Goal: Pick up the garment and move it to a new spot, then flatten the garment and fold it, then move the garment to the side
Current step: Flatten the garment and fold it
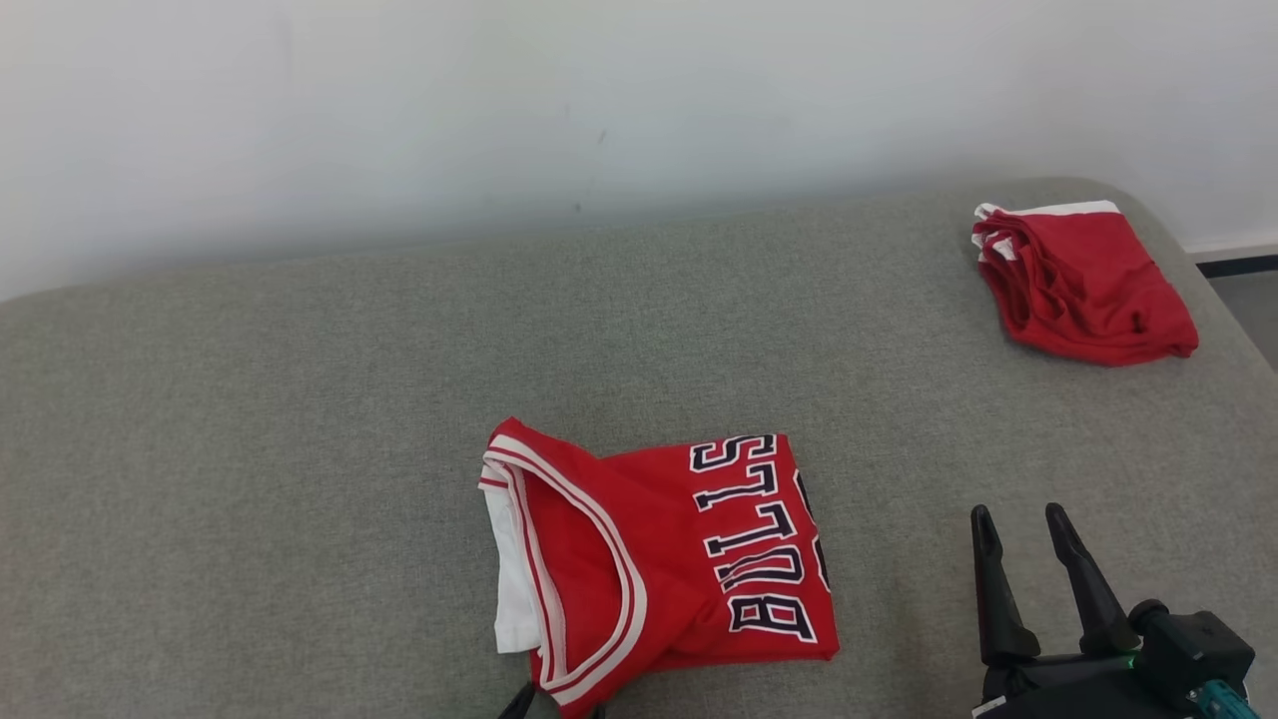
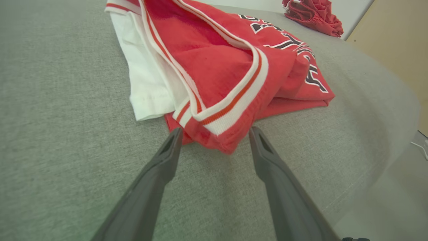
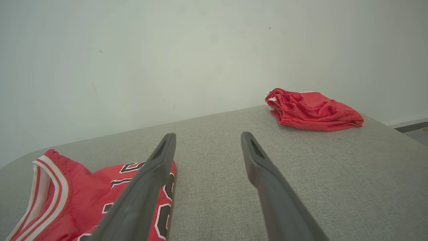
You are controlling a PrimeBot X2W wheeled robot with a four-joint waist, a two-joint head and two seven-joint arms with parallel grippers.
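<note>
- Jersey [image 1: 669,559] lies folded on the grey bench [image 1: 250,449]. It is red with white-and-red striped trim, and its dark, white-edged letters face up and run sideways.
- A white layer pokes out along the jersey's left edge, just under the trimmed opening.
- Left pincer [image 2: 215,130] is right at the jersey's nearest corner, fingers spread as wide as they go, one tip on either side of that corner.
- The trimmed hem juts into the gap between those fingers, but nothing is pinched and the cloth lies slack on the bench.
- Right pincer [image 1: 1019,511] sits off to the jersey's right, apart from the fabric, over bare bench.
- Its two fingers are splayed wide too, and it holds nothing.
- A second red garment, a folded pair of shorts [image 1: 1083,285] with a white edge, lies well beyond the jersey. It sits up and to the right, near the bench's rounded far corner.
- Behind the jersey, past the bench's far edge, stands a plain pale wall [image 1: 499,120].
</note>
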